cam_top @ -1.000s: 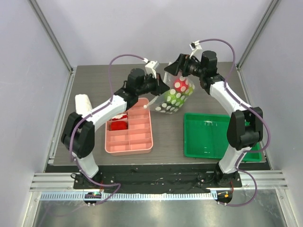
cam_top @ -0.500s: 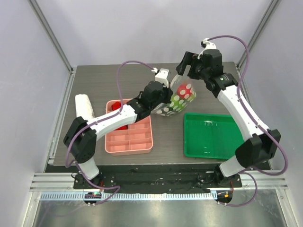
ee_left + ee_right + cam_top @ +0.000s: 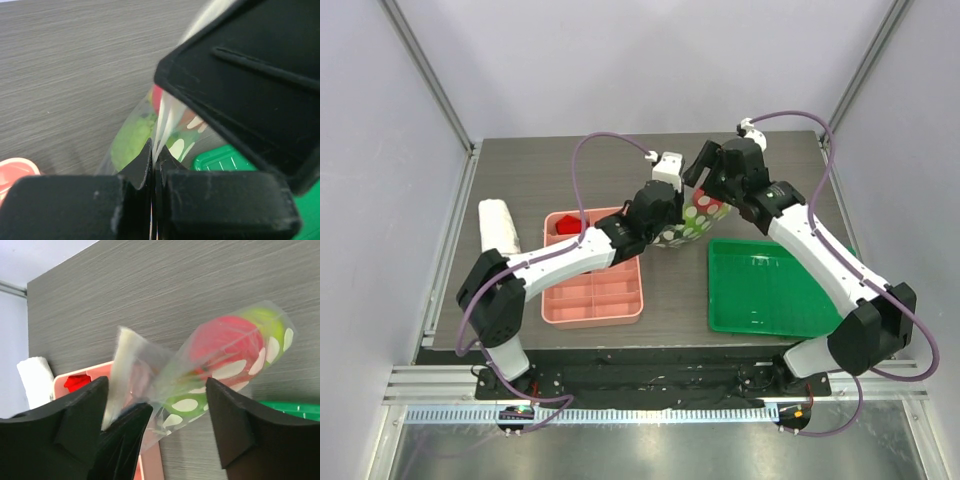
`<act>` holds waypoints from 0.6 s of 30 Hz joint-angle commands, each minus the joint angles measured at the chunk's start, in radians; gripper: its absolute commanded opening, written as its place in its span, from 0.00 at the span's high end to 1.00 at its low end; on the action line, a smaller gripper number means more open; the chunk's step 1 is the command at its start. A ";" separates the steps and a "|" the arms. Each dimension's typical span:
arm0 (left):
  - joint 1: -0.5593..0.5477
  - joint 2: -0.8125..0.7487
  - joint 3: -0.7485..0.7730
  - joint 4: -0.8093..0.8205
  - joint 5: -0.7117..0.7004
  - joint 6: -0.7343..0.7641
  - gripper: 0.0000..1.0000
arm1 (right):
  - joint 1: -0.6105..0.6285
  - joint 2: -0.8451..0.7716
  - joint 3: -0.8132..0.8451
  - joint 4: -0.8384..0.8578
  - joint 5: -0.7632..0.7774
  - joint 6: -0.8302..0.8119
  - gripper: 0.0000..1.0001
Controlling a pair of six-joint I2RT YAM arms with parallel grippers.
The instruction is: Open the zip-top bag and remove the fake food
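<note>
Left hand (image 3: 154, 157) over dark table (image 3: 540, 170), pinching zip-top bag (image 3: 225, 360); right hand (image 3: 156, 415) spread wide.

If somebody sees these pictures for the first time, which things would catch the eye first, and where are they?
The dotted zip-top bag, held at mid-table between both arms with a red apple showing through it, draws the eye first. The left gripper pinches its edge shut, while the right gripper stands open around its top strip. A green tray lies to its right and a pink divided tray to its left.
</note>
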 commanded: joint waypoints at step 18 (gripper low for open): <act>0.297 -0.172 -0.064 0.006 0.842 -0.184 0.52 | -0.074 0.053 -0.040 0.279 -0.401 -0.144 0.98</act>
